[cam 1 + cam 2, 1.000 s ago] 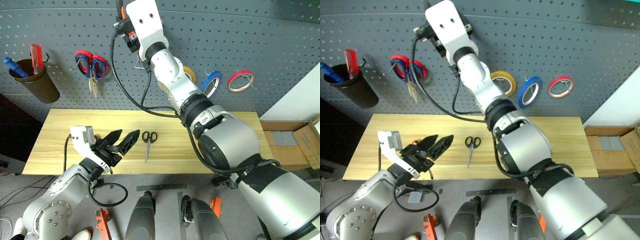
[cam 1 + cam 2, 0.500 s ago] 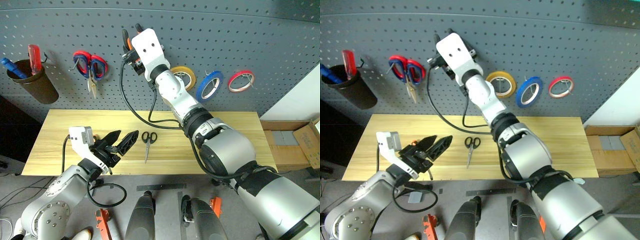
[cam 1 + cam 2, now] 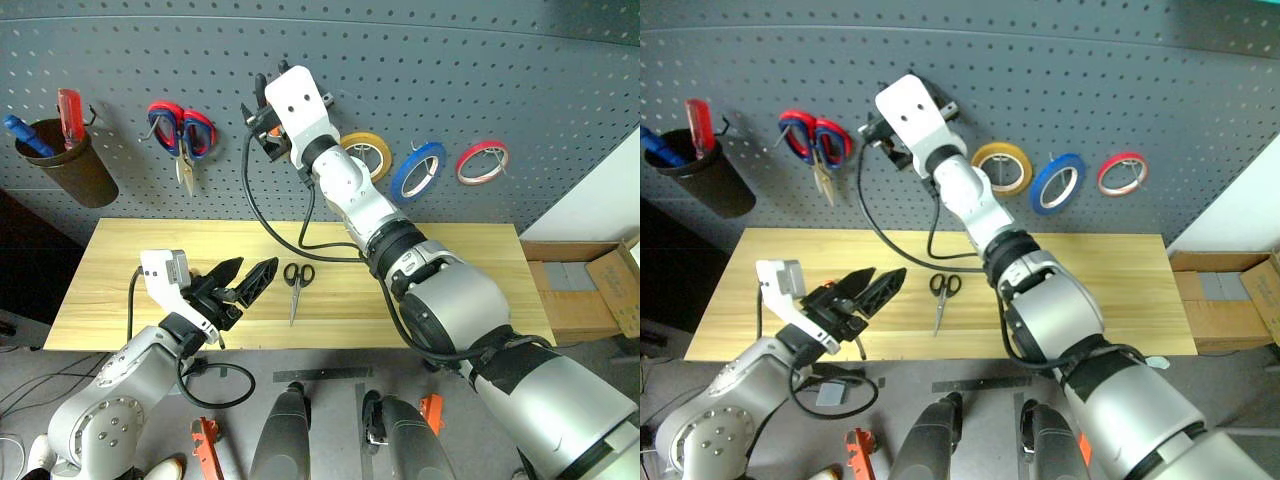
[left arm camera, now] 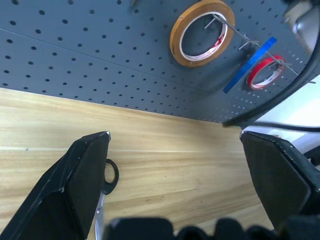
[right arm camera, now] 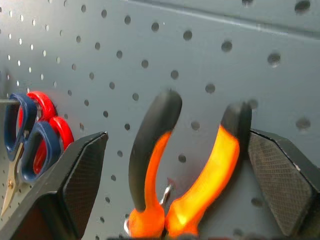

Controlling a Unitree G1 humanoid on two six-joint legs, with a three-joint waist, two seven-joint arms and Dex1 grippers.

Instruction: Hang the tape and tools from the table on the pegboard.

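The orange-and-black pliers (image 5: 150, 160) hang on a metal hook of the dark grey pegboard (image 3: 520, 60). My right gripper (image 3: 268, 92) is raised against the board around them, open; its left finger (image 5: 70, 185) stands clear of the handle. The blue tape (image 3: 418, 170) hangs on a hook further right. Black-handled scissors (image 3: 296, 280) lie flat on the wood table (image 3: 450, 280). My left gripper (image 3: 256, 270) hovers open just left of the scissors, near the front edge, with nothing between its fingers.
A yellow roll (image 3: 365, 152) and a red roll (image 3: 482, 160) hang on either side of the blue tape. Red-and-blue scissors (image 3: 182, 135) and a brown cup (image 3: 62, 165) of screwdrivers hang at the left. A cardboard box (image 3: 590, 290) sits right of the table.
My right arm came down along the pegboard with the pliers, and its fingers have spread apart from the handles. The left arm and the scissors on the table have not moved.
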